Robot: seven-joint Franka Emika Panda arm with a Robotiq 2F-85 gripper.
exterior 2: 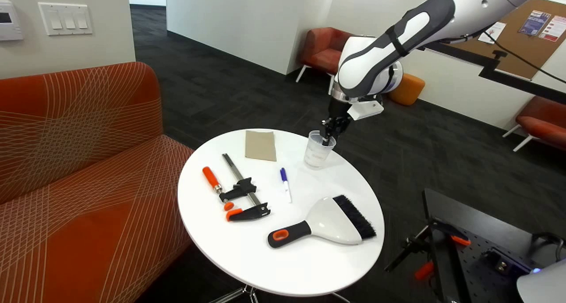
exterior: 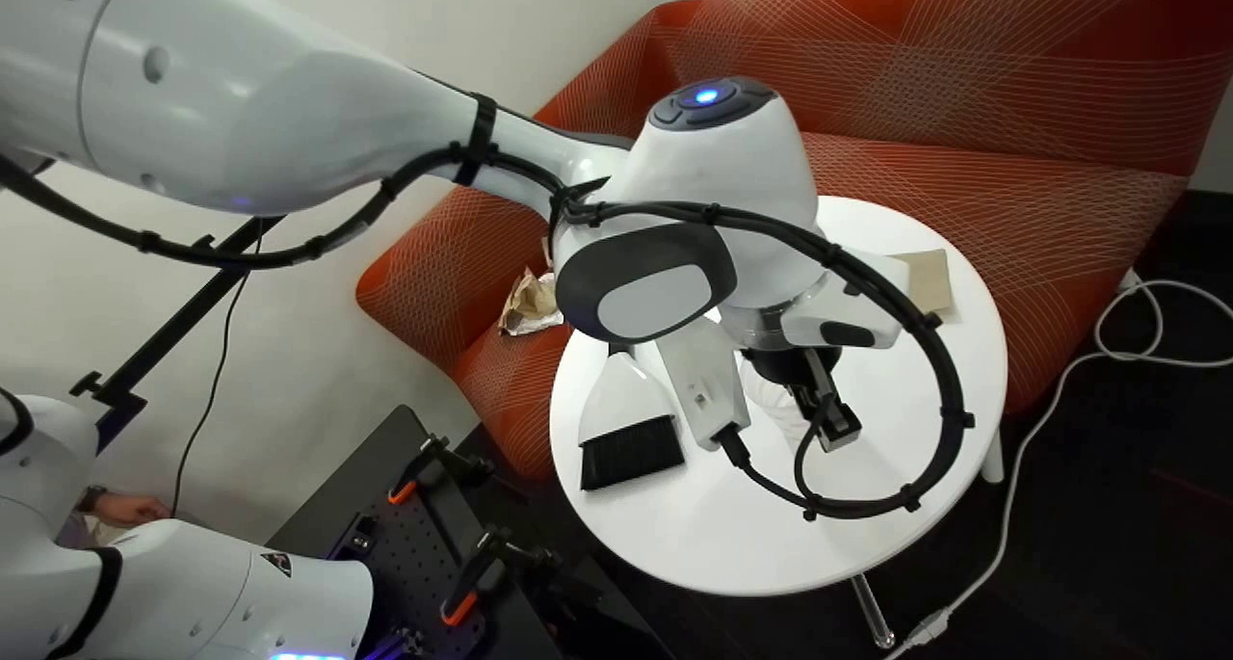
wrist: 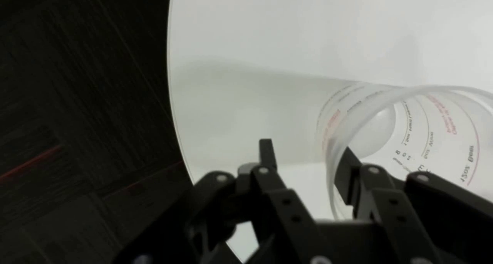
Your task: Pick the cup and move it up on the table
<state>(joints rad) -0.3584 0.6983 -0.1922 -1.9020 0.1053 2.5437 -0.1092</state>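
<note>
The cup (exterior 2: 316, 154) is a translucent plastic cup with printed marks. It stands on the round white table (exterior 2: 274, 272) near the edge, mouth up. In an exterior view the cup (exterior: 773, 405) is largely hidden behind the arm. In the wrist view the cup (wrist: 369, 102) shows its rim and inner wall at the right. My gripper (wrist: 308, 163) is open and straddles the cup's wall. One finger is inside the cup, close to the wall; the other is outside, with a gap to it. The gripper (exterior 2: 328, 137) is at the cup's rim.
A dustpan with black brush (exterior 2: 336, 221), a clamp with orange handle (exterior 2: 243, 190), a blue-capped marker (exterior 2: 285, 184) and a brown paper sheet (exterior 2: 260, 145) lie on the table. A red-orange couch (exterior: 963, 92) stands against the table's side. A crumpled bag (exterior: 532, 303) lies on it.
</note>
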